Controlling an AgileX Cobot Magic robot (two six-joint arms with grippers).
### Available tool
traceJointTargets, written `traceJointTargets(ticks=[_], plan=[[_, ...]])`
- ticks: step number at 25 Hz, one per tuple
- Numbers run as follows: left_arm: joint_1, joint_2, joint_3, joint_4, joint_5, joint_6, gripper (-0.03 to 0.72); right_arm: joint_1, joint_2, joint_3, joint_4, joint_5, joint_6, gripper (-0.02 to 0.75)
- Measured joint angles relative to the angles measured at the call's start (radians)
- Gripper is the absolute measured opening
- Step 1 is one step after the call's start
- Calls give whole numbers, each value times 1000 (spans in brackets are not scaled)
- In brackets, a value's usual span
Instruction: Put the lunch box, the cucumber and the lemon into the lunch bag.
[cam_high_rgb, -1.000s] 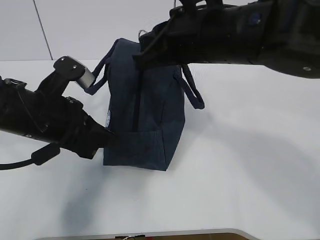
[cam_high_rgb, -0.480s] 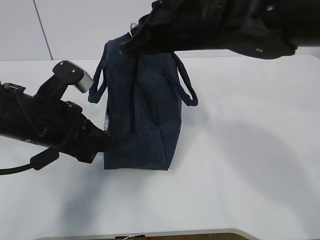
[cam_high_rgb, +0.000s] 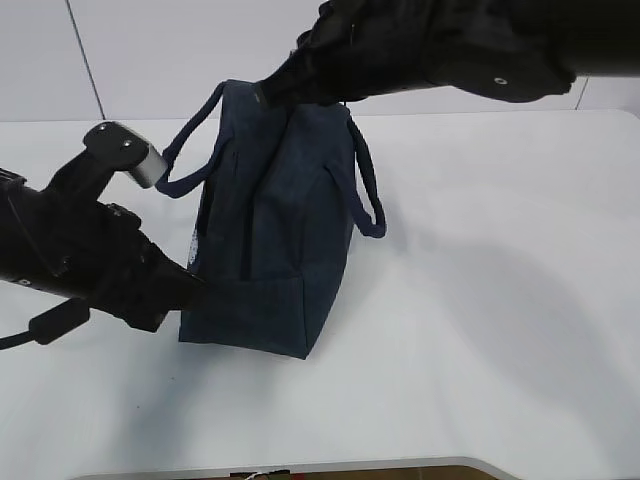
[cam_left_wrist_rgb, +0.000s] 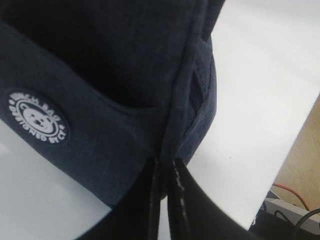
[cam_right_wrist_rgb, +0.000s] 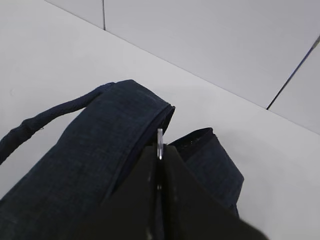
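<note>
The dark navy lunch bag (cam_high_rgb: 270, 230) stands on the white table, leaning right. My left gripper (cam_high_rgb: 195, 288) is shut on a fabric seam at the bag's lower left corner; the left wrist view shows the seam (cam_left_wrist_rgb: 172, 142) pinched between the jaws, beside a round white logo (cam_left_wrist_rgb: 38, 119). My right gripper (cam_high_rgb: 265, 97) is shut on the metal zip pull (cam_right_wrist_rgb: 159, 142) at the bag's top, by the closed zip. The bag also fills the lower left of the right wrist view (cam_right_wrist_rgb: 90, 165). The lunch box, cucumber and lemon are out of view.
The bag's two loop handles hang out, one to the left (cam_high_rgb: 185, 165) and one to the right (cam_high_rgb: 368, 190). The white table (cam_high_rgb: 500, 300) ends at a front edge at the bottom of the exterior view.
The bag has shifted left and tilted more. My left arm moved left with the bag's corner. My right gripper stayed at the bag's top.
</note>
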Motion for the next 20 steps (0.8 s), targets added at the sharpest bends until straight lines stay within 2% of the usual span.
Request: traceJointTargets(ticks=[7,9,11,16,20], plan=[[40,-30,6,26,25,-42,-10,0,0,-28,163,14,0,5],[40,-30,8,12,25,-44,18,0,0,-30,224,21,0,5],[40,-30,8,1,25,-44,87,-2,0,-30,274,26,0,5],[40,-45,8,-54,27,-46,367,-2,0,-30,344,28,0,5],[40,-89,-16,-96,27,-48,425,-2,0,-30,406,29,0,5]])
